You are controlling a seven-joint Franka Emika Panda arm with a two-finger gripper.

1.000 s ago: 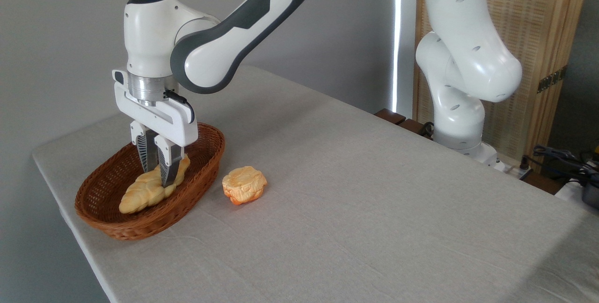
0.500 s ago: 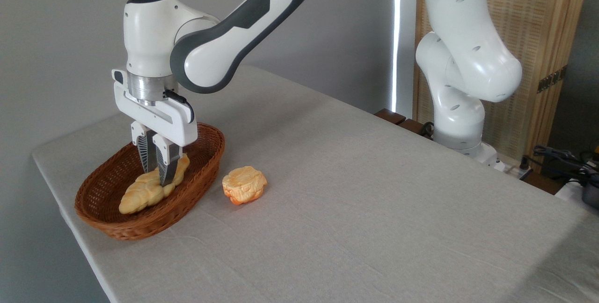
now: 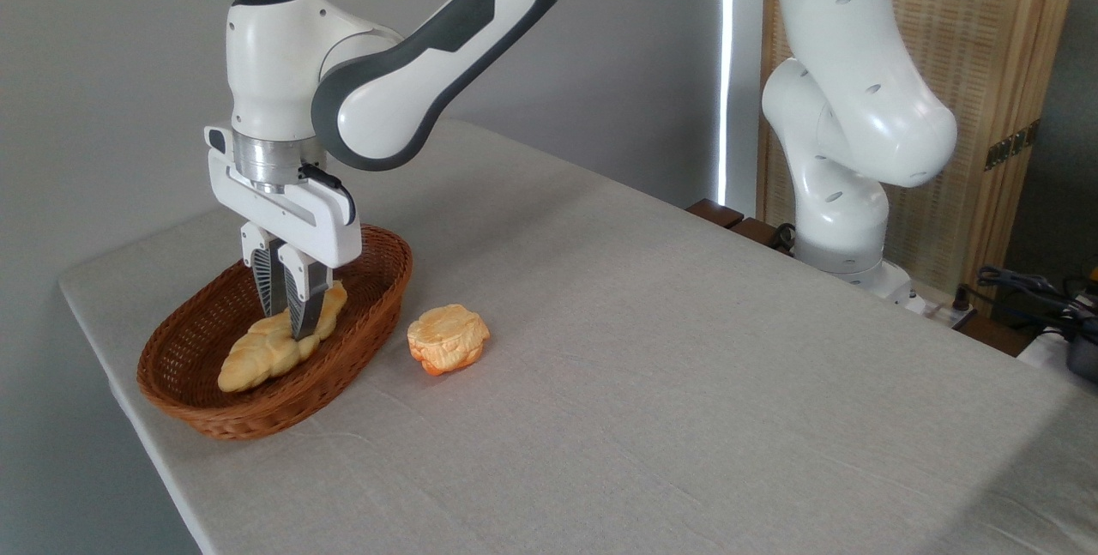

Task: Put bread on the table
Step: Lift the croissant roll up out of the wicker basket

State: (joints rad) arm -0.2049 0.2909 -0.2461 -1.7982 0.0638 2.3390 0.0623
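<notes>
We saw the gripper (image 3: 290,325) pointing straight down into the basket (image 3: 184,405), its fingers drawn close together and pinching the bread (image 3: 257,355) across its upper half. The loaf lay slanted in the basket, its lower end low near the front wall, so it had not yet reached the table (image 3: 652,383).

We judged the hold risky because it sat off the loaf's middle. The long free end could sag or swing on the way up, and the tapered braid might slip out from between the narrow fingers. That drooping end might also catch the basket's rim and drag or tip the basket near the table's edge. The bun (image 3: 448,338) sat on the cloth just beside the basket, so a low, short set-down could knock it.
</notes>
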